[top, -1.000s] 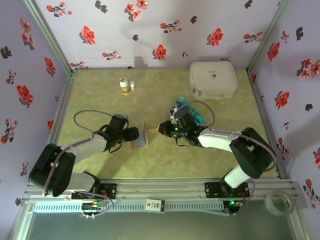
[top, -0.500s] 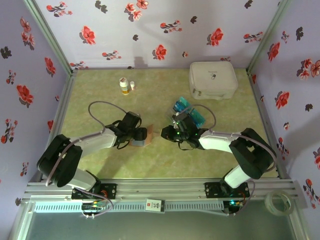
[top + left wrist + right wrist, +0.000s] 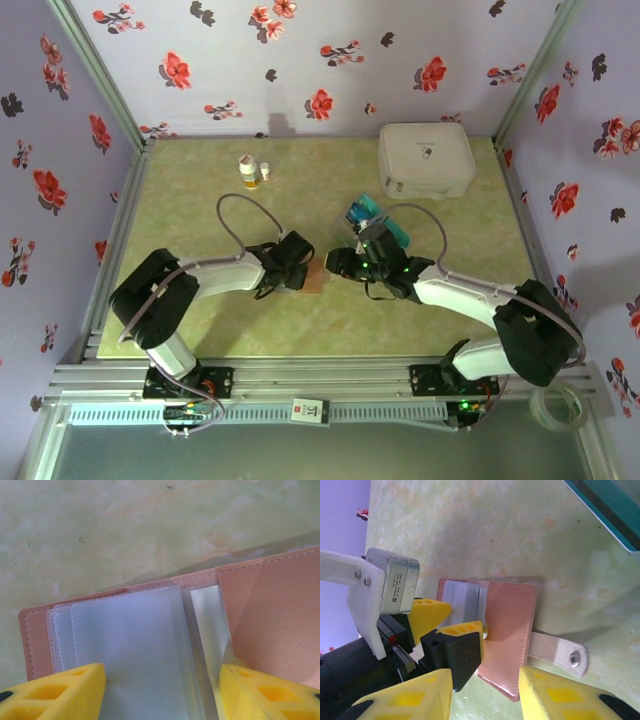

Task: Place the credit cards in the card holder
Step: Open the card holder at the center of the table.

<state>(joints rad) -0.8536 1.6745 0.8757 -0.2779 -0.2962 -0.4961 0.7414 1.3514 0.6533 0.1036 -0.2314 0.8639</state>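
The card holder (image 3: 313, 279) lies opened on the table (image 3: 190, 220), near the middle, between the two grippers. In the left wrist view its clear sleeves (image 3: 130, 645) look empty, so I judge that no card is inside yet: the opening is done, the filling is all left. The credit cards (image 3: 363, 211) lie as a blue-teal pile just behind the right arm, near the holder but apart from it.

The left gripper (image 3: 161, 694) has its jaws about half wide. Its yellow fingertips are on the sleeves and the brown flap; if they press or only touch, I cannot tell. The right gripper (image 3: 487, 699) has its jaws apart too, with a corner of the flap below them and nothing clamped.

The holder's strap (image 3: 559, 653) sticks out to one side. Both grippers crowd the holder closely, which may hinder a card coming in. A white case (image 3: 427, 160) and two small bottles (image 3: 251, 171) stand far back, well apart
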